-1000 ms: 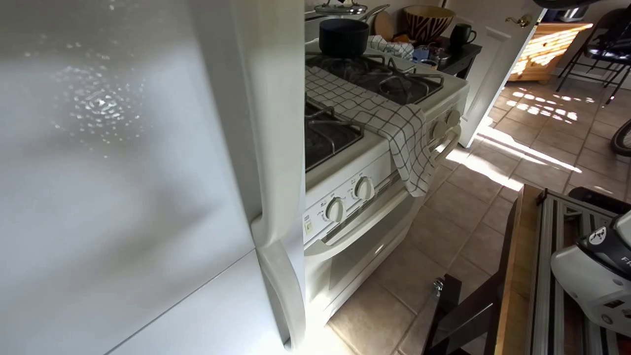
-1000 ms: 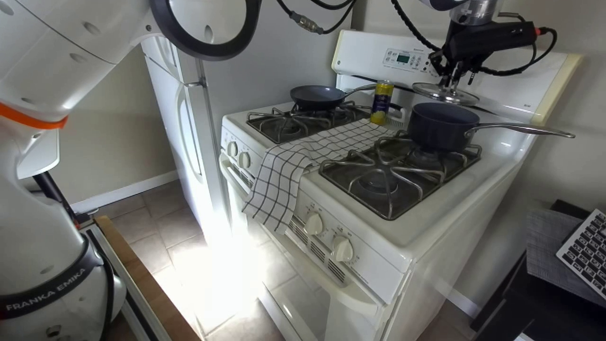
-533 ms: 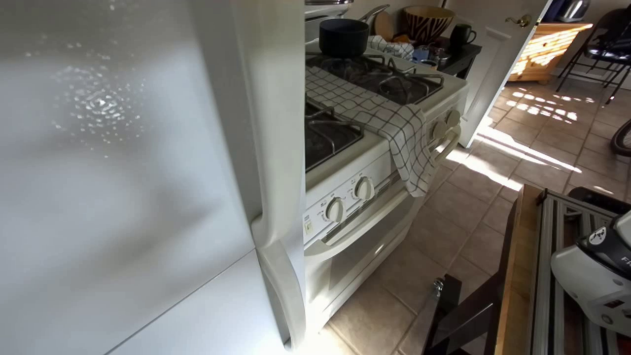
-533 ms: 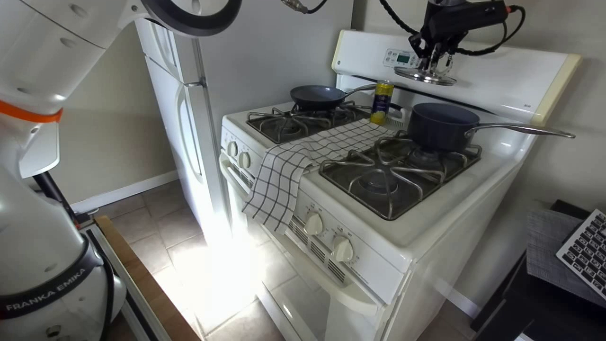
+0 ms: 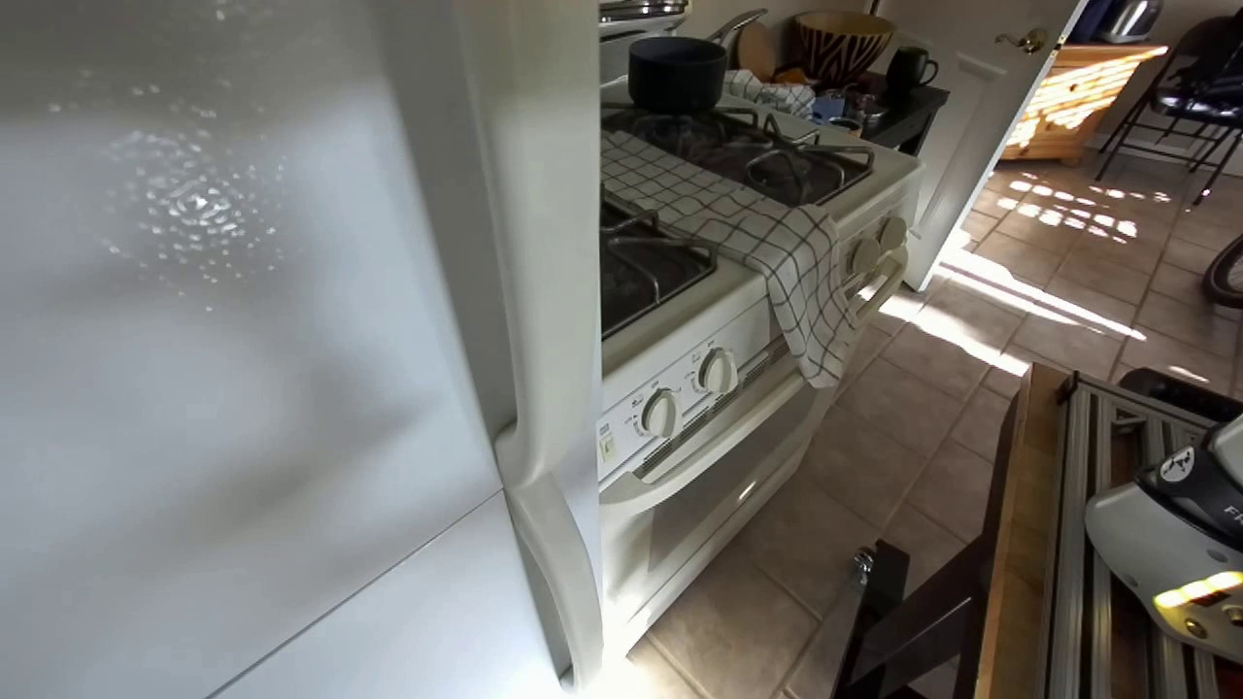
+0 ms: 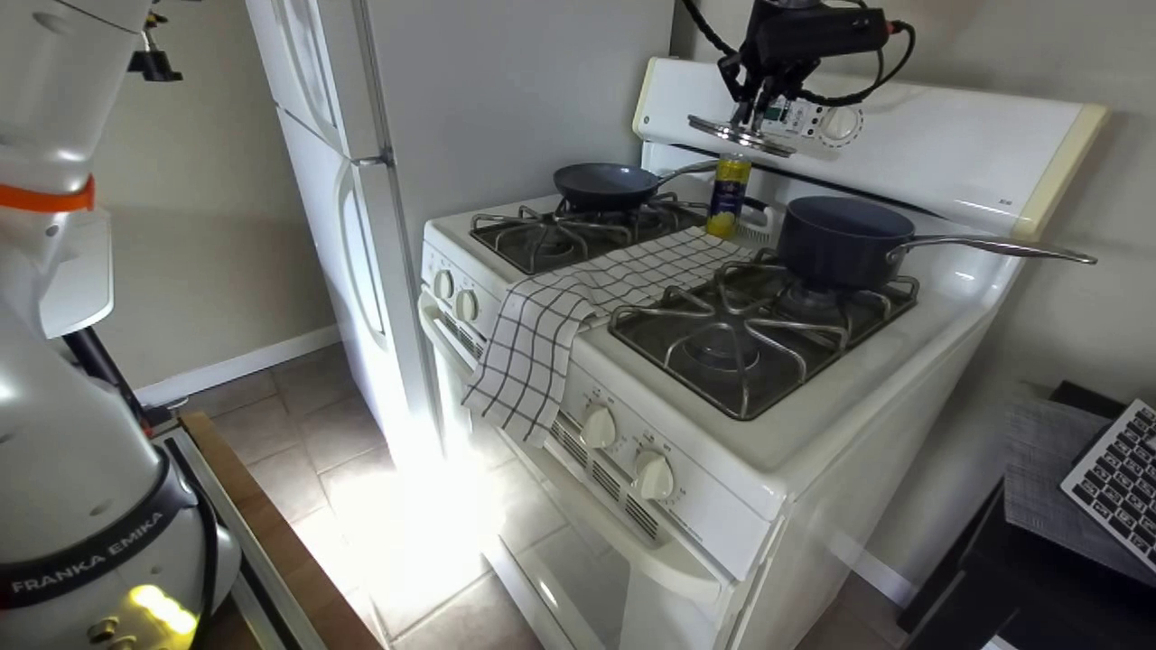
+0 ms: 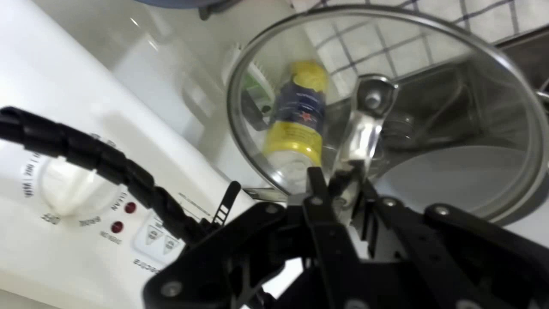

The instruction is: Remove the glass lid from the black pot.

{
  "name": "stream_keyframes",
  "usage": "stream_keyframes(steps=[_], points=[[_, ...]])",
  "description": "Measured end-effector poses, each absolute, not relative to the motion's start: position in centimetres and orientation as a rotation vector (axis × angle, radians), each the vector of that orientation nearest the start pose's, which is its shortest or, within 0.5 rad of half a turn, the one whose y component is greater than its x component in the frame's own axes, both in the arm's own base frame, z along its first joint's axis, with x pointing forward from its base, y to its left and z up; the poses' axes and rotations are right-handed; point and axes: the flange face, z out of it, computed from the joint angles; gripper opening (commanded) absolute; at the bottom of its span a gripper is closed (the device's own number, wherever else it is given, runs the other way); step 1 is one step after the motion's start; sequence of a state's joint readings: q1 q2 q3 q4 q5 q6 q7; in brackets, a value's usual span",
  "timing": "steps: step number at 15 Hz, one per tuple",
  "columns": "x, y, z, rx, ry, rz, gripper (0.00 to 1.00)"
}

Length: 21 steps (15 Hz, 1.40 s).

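The glass lid hangs in the air, slightly tilted, up and to the left of the black pot (image 6: 840,248) in an exterior view, where its rim (image 6: 736,137) overlaps the stove's back panel. My gripper (image 6: 751,106) is shut on the lid's shiny metal handle. In the wrist view my gripper (image 7: 343,184) has the handle (image 7: 362,137) between its fingers, and the see-through lid (image 7: 416,128) spreads beyond them. In an exterior view the lid's rim (image 5: 641,10) shows partly behind the fridge, and the uncovered pot (image 5: 677,78) sits on a back burner. My gripper is out of that view.
A yellow and blue can (image 6: 728,194) stands mid-stove, below the lid. A dark frying pan (image 6: 605,185) sits on the far burner. A checked towel (image 6: 596,293) lies across the stove (image 6: 768,442). The back panel (image 6: 957,153) rises behind. The fridge (image 6: 524,99) stands beside it.
In an exterior view the lid and gripper have moved left and up, from above the pot to above the can. The lid stays held and is tilted more. The pot has not moved.
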<state>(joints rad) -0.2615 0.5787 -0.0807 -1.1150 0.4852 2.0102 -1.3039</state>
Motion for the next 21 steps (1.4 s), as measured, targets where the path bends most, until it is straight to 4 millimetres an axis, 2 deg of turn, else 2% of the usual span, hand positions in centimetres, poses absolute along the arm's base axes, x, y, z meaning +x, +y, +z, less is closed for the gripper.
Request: stream_keyframes(steps=[4, 8, 11, 14, 18, 21], points=[[70.3, -17.2, 52.3, -2.669, -1.221, -0.789, 0.05], [68.0, -15.8, 50.8, -2.759, -1.105, -0.780, 0.05], [66.1, -16.0, 48.6, -2.871, -0.957, -0.791, 0.05], [63.8, -15.8, 45.5, -2.946, -0.825, -0.810, 0.05], [60.7, -14.2, 41.2, -2.997, -0.732, -0.749, 0.05], [58.7, -14.4, 39.2, -3.094, -0.663, -0.749, 0.05]])
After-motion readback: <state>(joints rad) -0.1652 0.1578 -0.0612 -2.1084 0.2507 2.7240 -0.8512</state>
